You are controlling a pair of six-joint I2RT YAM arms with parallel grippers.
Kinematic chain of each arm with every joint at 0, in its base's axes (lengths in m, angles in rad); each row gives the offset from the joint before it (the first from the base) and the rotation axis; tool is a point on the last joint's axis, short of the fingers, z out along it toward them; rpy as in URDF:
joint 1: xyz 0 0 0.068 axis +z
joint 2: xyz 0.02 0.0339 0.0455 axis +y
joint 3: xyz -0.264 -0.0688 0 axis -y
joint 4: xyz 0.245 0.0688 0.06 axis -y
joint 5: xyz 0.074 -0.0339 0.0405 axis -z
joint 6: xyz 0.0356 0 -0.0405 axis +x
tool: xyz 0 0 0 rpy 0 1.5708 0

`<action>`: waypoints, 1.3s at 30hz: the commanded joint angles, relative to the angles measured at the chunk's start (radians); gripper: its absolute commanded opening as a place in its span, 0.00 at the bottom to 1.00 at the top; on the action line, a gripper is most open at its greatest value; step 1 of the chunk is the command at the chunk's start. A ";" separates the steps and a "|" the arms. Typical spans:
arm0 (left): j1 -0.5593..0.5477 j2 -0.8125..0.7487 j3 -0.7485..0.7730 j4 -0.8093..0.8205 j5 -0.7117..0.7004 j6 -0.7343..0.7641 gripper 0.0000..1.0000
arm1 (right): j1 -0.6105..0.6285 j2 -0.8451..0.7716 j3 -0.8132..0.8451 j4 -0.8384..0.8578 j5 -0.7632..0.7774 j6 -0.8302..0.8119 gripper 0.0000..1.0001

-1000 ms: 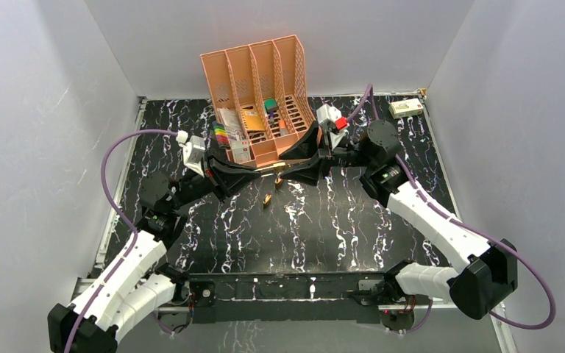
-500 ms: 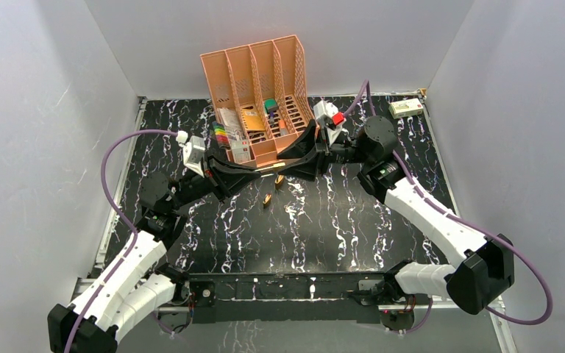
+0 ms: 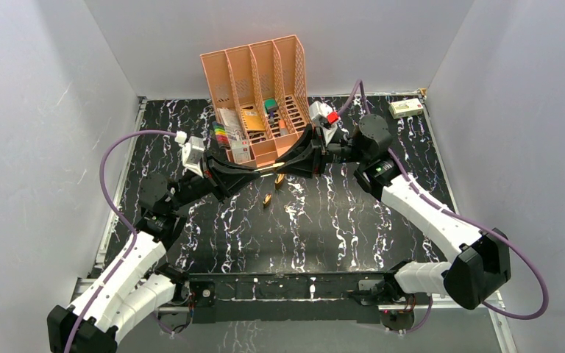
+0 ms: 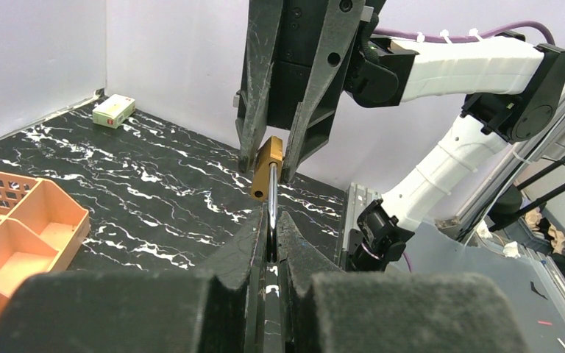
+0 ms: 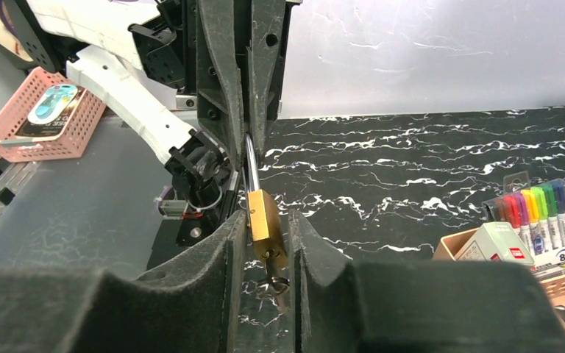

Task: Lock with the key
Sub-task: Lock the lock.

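A brass padlock (image 5: pixel 265 224) hangs in the air between the two grippers. My left gripper (image 4: pixel 271 217) is shut on its silver shackle (image 4: pixel 272 193) and holds the lock body (image 4: pixel 267 168) pointing away. My right gripper (image 5: pixel 266 220) has come over the other end of the lock, with its jaws a little apart on either side of the body. The small key (image 5: pixel 276 283) sticks out of the keyhole between the right fingers, with a ring on it, and neither finger presses on it. In the top view the grippers meet at the held padlock (image 3: pixel 274 170).
Two small loose padlocks (image 3: pixel 279 179) (image 3: pixel 266 199) lie on the black marble table just below the grippers. An orange desk organizer (image 3: pixel 257 95) stands right behind, with coloured markers (image 3: pixel 222 134) beside it. A small white box (image 3: pixel 406 108) sits at the far right.
My right arm has barely moved, but its gripper is closing over the padlock held by the left gripper. The left arm has not moved.
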 commanded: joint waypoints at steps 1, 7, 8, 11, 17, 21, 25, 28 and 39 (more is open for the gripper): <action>0.004 -0.026 0.009 0.072 -0.008 0.018 0.00 | -0.004 -0.003 0.056 0.019 -0.016 0.011 0.32; 0.004 -0.030 0.003 0.072 -0.011 0.026 0.00 | -0.004 0.003 0.063 0.016 -0.020 0.015 0.25; 0.004 -0.031 0.002 0.072 -0.012 0.027 0.00 | -0.003 0.003 0.064 0.017 -0.022 0.017 0.23; 0.004 -0.035 -0.003 0.072 -0.017 0.030 0.00 | -0.004 0.006 0.067 0.018 -0.028 0.023 0.12; 0.003 -0.048 -0.002 0.058 -0.043 0.030 0.00 | -0.005 0.010 0.067 0.034 -0.048 0.082 0.00; 0.004 -0.048 0.017 0.042 0.001 0.000 0.55 | -0.027 0.019 0.078 0.036 -0.133 0.141 0.00; 0.004 -0.027 0.049 0.047 0.096 -0.047 0.78 | -0.055 0.052 0.081 0.170 -0.277 0.289 0.00; 0.004 -0.035 0.063 0.025 0.148 -0.049 0.83 | -0.062 0.069 0.082 0.298 -0.351 0.403 0.00; 0.004 -0.002 0.055 0.173 0.409 -0.117 0.55 | -0.065 0.125 0.124 0.488 -0.413 0.604 0.00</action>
